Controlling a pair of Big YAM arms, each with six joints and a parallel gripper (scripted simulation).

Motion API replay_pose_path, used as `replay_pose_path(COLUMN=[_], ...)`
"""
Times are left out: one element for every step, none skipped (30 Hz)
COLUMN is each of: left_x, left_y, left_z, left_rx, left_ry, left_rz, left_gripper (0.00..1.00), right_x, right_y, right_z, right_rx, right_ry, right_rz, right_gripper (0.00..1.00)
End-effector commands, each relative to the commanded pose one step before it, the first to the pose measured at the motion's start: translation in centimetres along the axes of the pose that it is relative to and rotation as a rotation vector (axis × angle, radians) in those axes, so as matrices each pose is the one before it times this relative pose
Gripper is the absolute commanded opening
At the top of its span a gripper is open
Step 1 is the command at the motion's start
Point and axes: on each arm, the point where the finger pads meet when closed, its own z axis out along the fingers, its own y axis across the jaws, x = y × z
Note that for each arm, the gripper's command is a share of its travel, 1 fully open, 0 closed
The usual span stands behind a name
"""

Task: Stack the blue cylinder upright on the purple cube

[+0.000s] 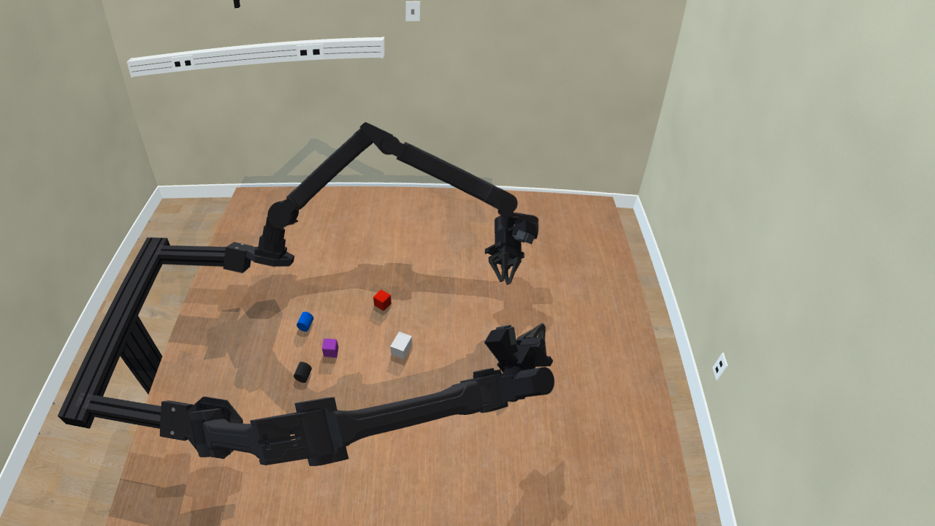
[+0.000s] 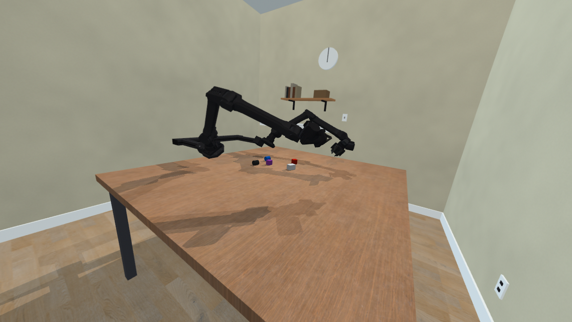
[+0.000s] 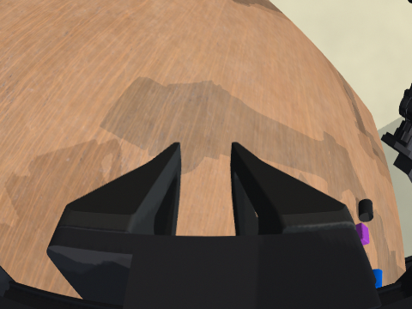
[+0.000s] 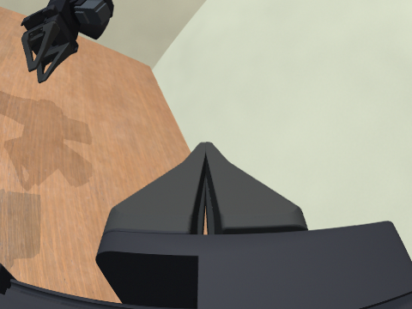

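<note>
Right gripper [image 1: 541, 326] [image 2: 329, 138] [image 4: 206, 144]: and it's shut, folks, fingertips pressed together with nothing between them, hanging above the table [image 1: 608, 418] [image 2: 320, 256] [image 3: 86, 51] [image 4: 120, 129].
White block [image 1: 400, 344] [image 2: 290, 167]: sitting on the wood, apart from everybody else.
Black cylinder [image 1: 302, 372] [image 2: 255, 162] [image 3: 366, 210]: on its side, near the purple cube.
Purple cube [image 1: 330, 348] [image 2: 269, 162] [image 3: 363, 234]: flat on the table, and its top is bare!
Blue cylinder [image 1: 305, 321] [image 2: 267, 158] [image 3: 378, 278]: here's our star, lying on its side near the purple cube, not touching it and not stacked.
Red cube [image 1: 382, 300] [image 2: 294, 161]: on the table, out past the white block.
Left gripper [image 1: 505, 281] [image 2: 335, 154] [image 3: 206, 145] [image 4: 35, 76]: fingers parted by a modest gap, holding nothing, up above the table and well apart from the blue cylinder.
Wall shelf [image 2: 308, 99]: far back, carrying books and a brown box.
Clock [image 2: 328, 58]: higher still, on the wall.
</note>
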Motion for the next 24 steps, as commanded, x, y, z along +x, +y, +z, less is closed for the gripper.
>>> replay_pose_path(left_x=[-0.734, 0.0, 0.0, 0.0, 0.0, 0.0, 0.0, 0.0, 0.0, 0.0, 0.0, 0.0, 0.0, 0.0, 0.0, 0.0, 0.0, 0.0, 0.013, -0.453, -0.117, -0.137, 0.059, 0.211], left_y=[-0.265, 0.0, 0.0, 0.0, 0.0, 0.0, 0.0, 0.0, 0.0, 0.0, 0.0, 0.0, 0.0, 0.0, 0.0, 0.0, 0.0, 0.0, -0.453, -0.309, -0.425, -0.47, -0.459, -0.353], left_z=[-0.311, 0.0, 0.0, 0.0, 0.0, 0.0, 0.0, 0.0, 0.0, 0.0, 0.0, 0.0, 0.0, 0.0, 0.0, 0.0, 0.0, 0.0, -0.128, -0.34, 0.292, 0.304, 0.178, 0.04], left_rx=[-0.00437, 0.0, 0.0, 0.0, 0.0, 0.0, 0.0, 0.0, 0.0, 0.0, 0.0, 0.0, 0.0, 0.0, 0.0, 0.0, 0.0, 0.0, -0.00244, -0.00599, -0.00079, 0.00038, -0.00315, -0.00554], left_ry=[-0.00496, 0.0, 0.0, 0.0, 0.0, 0.0, 0.0, 0.0, 0.0, 0.0, 0.0, 0.0, 0.0, 0.0, 0.0, 0.0, 0.0, 0.0, -0.00207, -0.00359, 0.00283, 0.00212, 0.00157, 0.00126], left_rz=[0.0121, 0.0, 0.0, 0.0, 0.0, 0.0, 0.0, 0.0, 0.0, 0.0, 0.0, 0.0, 0.0, 0.0, 0.0, 0.0, 0.0, 0.0, -0.00212, 0.00205, 0.00494, 0.0054, 0.00321, 0.00079], left_gripper=[0.27, 0.27, 0.27, 0.27, 0.27, 0.27, 0.27, 0.27, 0.27, 0.27, 0.27, 0.27, 0.27, 0.27, 0.27, 0.27, 0.27, 0.27, 0.38, 0.5, 0.61, 0.73, 0.84, 0.95], right_x=[-0.678, 0.0, 0.0, 0.0, 0.0, 0.0, 0.0, 0.0, 0.0, 0.0, 0.0, 0.0, 0.0, 0.0, 0.0, 0.0, 0.0, 0.0, -0.438, -0.713, -0.77, -0.444, -0.211, -0.215], right_y=[-0.72, 0.0, 0.0, 0.0, 0.0, 0.0, 0.0, 0.0, 0.0, 0.0, 0.0, 0.0, 0.0, 0.0, 0.0, 0.0, 0.0, 0.0, 0.433, -0.567, 0.44, 0.385, 0.508, 0.559], right_z=[0.008, 0.0, 0.0, 0.0, 0.0, 0.0, 0.0, 0.0, 0.0, 0.0, 0.0, 0.0, 0.0, 0.0, 0.0, 0.0, 0.0, 0.0, -0.293, -0.186, 0.26, 0.034, -0.245, -0.265], right_rx=[0.00811, 0.0, 0.0, 0.0, 0.0, 0.0, 0.0, 0.0, 0.0, 0.0, 0.0, 0.0, 0.0, 0.0, 0.0, 0.0, 0.0, 0.0, -0.00226, 0.00959, -0.00436, -0.00284, -0.0018, -0.00206], right_ry=[-0.00664, 0.0, 0.0, 0.0, 0.0, 0.0, 0.0, 0.0, 0.0, 0.0, 0.0, 0.0, 0.0, 0.0, 0.0, 0.0, 0.0, 0.0, -0.00195, -0.00358, -0.00351, -0.00012, 0.00659, 0.00764], right_rz=[-0.01011, 0.0, 0.0, 0.0, 0.0, 0.0, 0.0, 0.0, 0.0, 0.0, 0.0, 0.0, 0.0, 0.0, 0.0, 0.0, 0.0, 0.0, 0.013, -0.00595, 0.00367, 0.00479, 0.00939, 0.0099], right_gripper=[0.0, 0.0, 0.0, 0.0, 0.0, 0.0, 0.0, 0.0, 0.0, 0.0, 0.0, 0.0, 0.0, 0.0, 0.0, 0.0, 0.0, 0.0, 0.12, 0.23, 0.35, 0.46, 0.57, 0.69])
